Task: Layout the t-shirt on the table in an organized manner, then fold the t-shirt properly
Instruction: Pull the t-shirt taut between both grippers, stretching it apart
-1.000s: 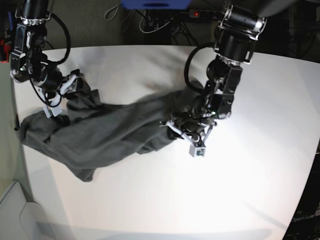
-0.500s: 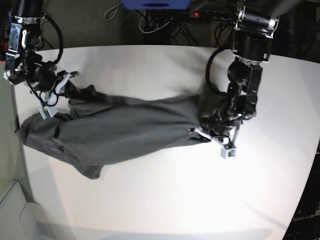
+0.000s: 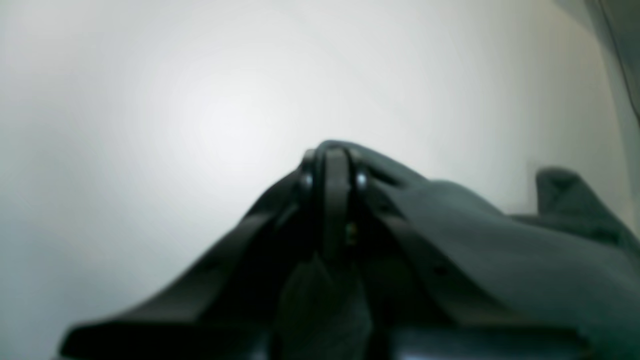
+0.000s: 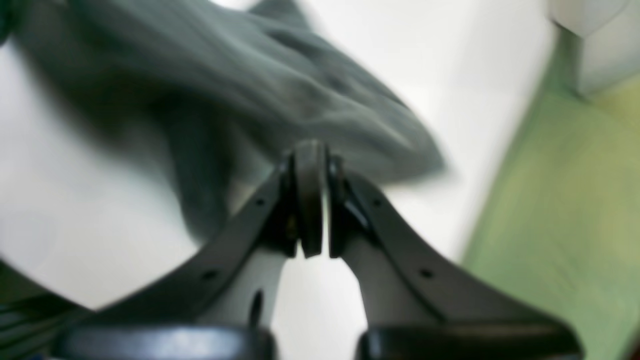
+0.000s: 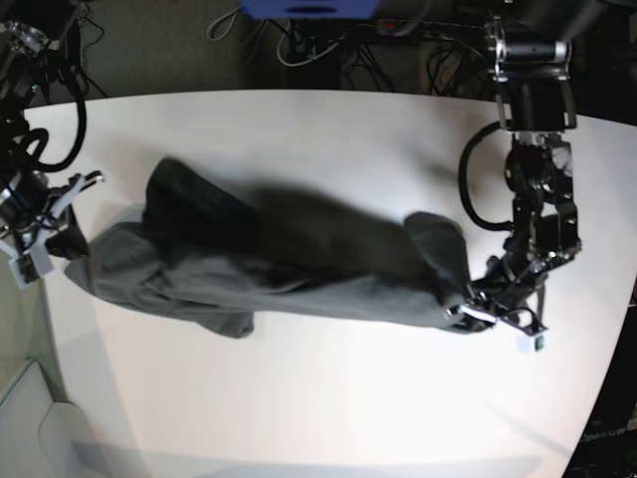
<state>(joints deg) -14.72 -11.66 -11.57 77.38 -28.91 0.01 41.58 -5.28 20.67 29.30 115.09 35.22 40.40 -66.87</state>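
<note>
Jaws clamped tight on both sides, only the left pinching a bit of the t-shirt. Left gripper down at the base view's right end, biting the charcoal cloth right at its tip, fabric bunched up against the fingers in the wrist view. Right gripper over at the far left edge of the bench, closed on nothing, cloth lying clear of the fingers. Stretched long, lying across the middle of the white bench as a wrinkly, half-bunched band, with a lump near the left end and another fold up by the left gripper. Pretty blurry in both wrist views, so exact seam or hem hard to call.
</note>
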